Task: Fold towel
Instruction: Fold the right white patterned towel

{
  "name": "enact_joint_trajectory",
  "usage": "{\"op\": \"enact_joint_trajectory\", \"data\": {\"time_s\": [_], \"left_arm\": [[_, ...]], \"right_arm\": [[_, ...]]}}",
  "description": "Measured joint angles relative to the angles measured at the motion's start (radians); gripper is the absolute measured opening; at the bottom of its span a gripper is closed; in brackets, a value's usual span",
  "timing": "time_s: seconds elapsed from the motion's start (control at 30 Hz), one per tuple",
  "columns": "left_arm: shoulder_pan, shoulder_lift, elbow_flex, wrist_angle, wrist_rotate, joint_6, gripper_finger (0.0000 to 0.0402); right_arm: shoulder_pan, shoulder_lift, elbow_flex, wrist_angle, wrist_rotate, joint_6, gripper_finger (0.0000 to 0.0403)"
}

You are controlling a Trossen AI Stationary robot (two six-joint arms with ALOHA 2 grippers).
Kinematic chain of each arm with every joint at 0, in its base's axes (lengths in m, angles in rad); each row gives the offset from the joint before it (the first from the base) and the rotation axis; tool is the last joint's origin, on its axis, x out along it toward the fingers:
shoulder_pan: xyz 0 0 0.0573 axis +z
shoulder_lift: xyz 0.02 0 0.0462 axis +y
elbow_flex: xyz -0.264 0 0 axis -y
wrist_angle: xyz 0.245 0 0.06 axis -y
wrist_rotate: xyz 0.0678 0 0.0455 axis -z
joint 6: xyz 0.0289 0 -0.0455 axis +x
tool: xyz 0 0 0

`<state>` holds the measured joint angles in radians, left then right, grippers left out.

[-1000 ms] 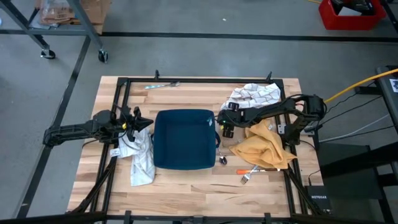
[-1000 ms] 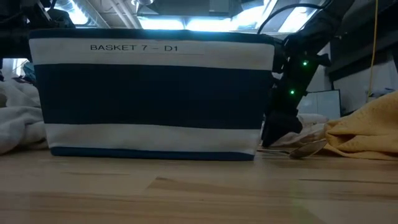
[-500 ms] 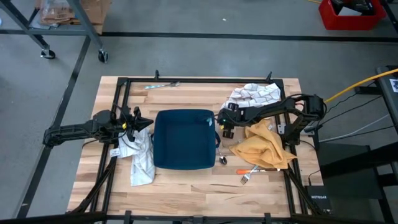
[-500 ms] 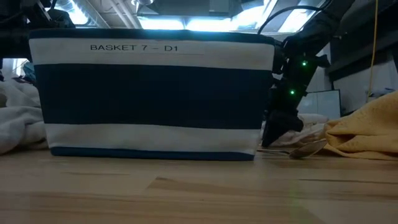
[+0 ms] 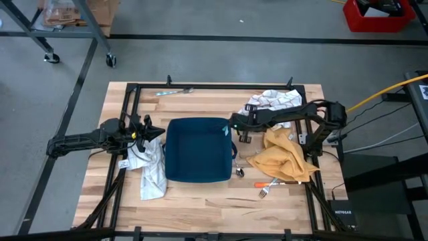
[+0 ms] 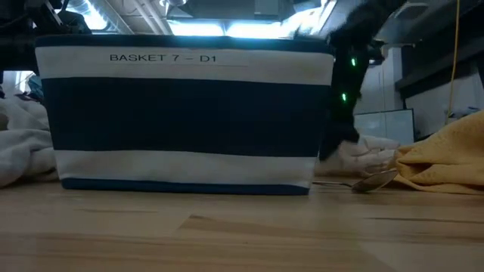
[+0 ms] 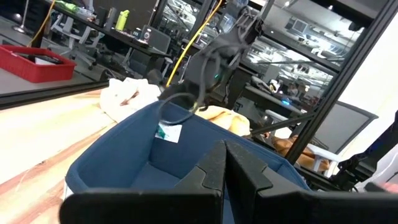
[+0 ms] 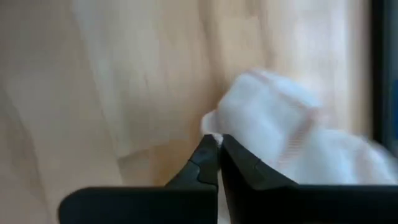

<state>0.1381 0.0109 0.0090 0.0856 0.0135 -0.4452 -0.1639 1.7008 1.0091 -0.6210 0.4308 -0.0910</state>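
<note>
A white towel with a dark pattern (image 5: 275, 100) lies crumpled at the far right of the table, and it also shows in the low view (image 6: 367, 155). My right gripper (image 5: 241, 134) stands at its near left edge, beside the navy basket (image 5: 197, 150), and is shut on the cloth. A pale grey towel (image 5: 152, 171) lies left of the basket. My left gripper (image 5: 146, 132) hangs above that towel's far end, shut, with nothing between its fingers (image 7: 214, 171). My right gripper pinches the white towel's edge (image 8: 214, 127) between its two fingertips, coming from above and slanting down. The picture is blurred, so one layer or several cannot be told. Most of the towel lies on the table beyond the fingers.
The navy and white basket (image 6: 181, 113) fills the table's middle. A yellow cloth (image 5: 284, 157) lies near right, with a spoon (image 6: 367, 181) and an orange-handled fork (image 5: 267, 186) by it. Another utensil (image 5: 174, 92) lies at the far edge.
My right gripper has shut its fingers beside the basket. It has then risen and gone a little toward the table's far edge, taking the white towel's near edge along. The rest of the towel has stayed where it was.
</note>
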Motion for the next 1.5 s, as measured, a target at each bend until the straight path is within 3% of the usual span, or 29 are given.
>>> {"op": "enact_joint_trajectory", "data": {"time_s": [0.2, 0.37, 0.67, 1.0, 1.17, 1.4, 1.5], "left_arm": [[0.000, 0.000, 0.000, 0.000, 0.000, 0.026, 0.0001], [0.000, 0.000, 0.000, 0.006, 0.000, 0.028, 0.0001], [0.000, 0.000, 0.000, 0.126, 0.000, 0.026, 0.0001], [0.000, 0.004, 0.000, 0.435, -0.030, 0.192, 0.0002], [0.000, 0.047, 0.002, 0.544, -0.116, 0.269, 0.0002], [0.000, 0.173, 0.003, 0.876, -0.318, 0.378, 0.0002], [0.000, 0.226, 0.004, 0.951, -0.338, 0.440, 0.0002]], "right_arm": [[0.032, -0.001, 0.195, -0.280, 0.040, 0.006, 0.0004], [0.064, 0.000, 0.349, -0.407, 0.058, 0.009, 0.0003], [0.132, 0.000, 0.698, -0.602, 0.200, 0.007, 0.0003], [0.137, -0.003, 1.059, -0.595, 0.296, -0.059, 0.0003], [0.137, -0.004, 1.162, -0.534, 0.380, -0.203, 0.0003], [0.128, -0.004, 1.280, -0.390, 0.570, -0.422, 0.0003], [0.096, -0.004, 1.338, -0.329, 0.607, -0.468, 0.0003]]}}
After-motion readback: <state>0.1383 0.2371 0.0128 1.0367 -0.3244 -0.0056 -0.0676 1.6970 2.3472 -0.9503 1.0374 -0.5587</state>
